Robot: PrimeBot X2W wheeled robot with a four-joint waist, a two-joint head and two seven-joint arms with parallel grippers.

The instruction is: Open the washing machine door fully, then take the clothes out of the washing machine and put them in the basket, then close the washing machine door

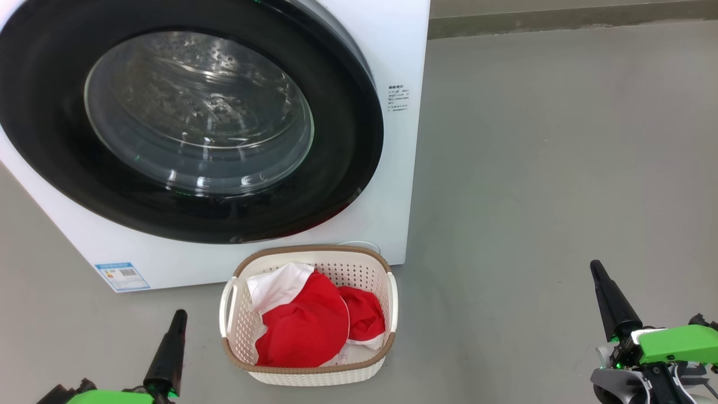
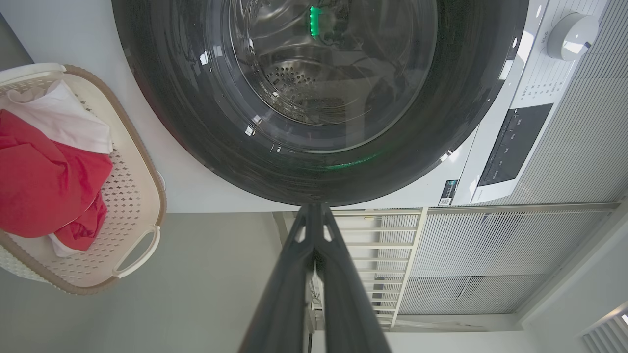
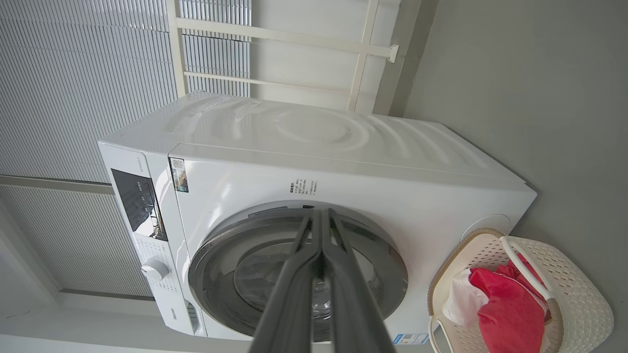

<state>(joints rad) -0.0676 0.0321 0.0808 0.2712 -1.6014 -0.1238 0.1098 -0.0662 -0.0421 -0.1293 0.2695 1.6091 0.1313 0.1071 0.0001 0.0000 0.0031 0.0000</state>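
Note:
The washing machine [image 1: 399, 50] stands at the upper left, and the washing machine door [image 1: 348, 140] lies shut flat against its front, with steel drum visible through the glass. Directly before it on the floor sits the basket [image 1: 312, 250], holding the red and white clothes [image 1: 305, 331]. My left gripper [image 1: 180, 315] is shut and empty, low and left of the basket. My right gripper [image 1: 595, 267] is shut and empty, far to the basket's right. The left wrist view shows my left gripper [image 2: 314, 208] pointing at the door [image 2: 196, 122], the basket [image 2: 142, 196] and clothes [image 2: 39, 181] beside it. The right wrist view has my right gripper [image 3: 319, 212] before the door [image 3: 211, 264].
Grey floor [image 1: 561, 168] spreads to the right of the machine up to a wall base [image 1: 561, 19]. A blue label [image 1: 122, 276] sits at the machine's lower front corner. The dial [image 2: 571, 34] and dark control panel [image 2: 512, 144] are above the door. A white railing [image 2: 392, 255] stands behind the machine.

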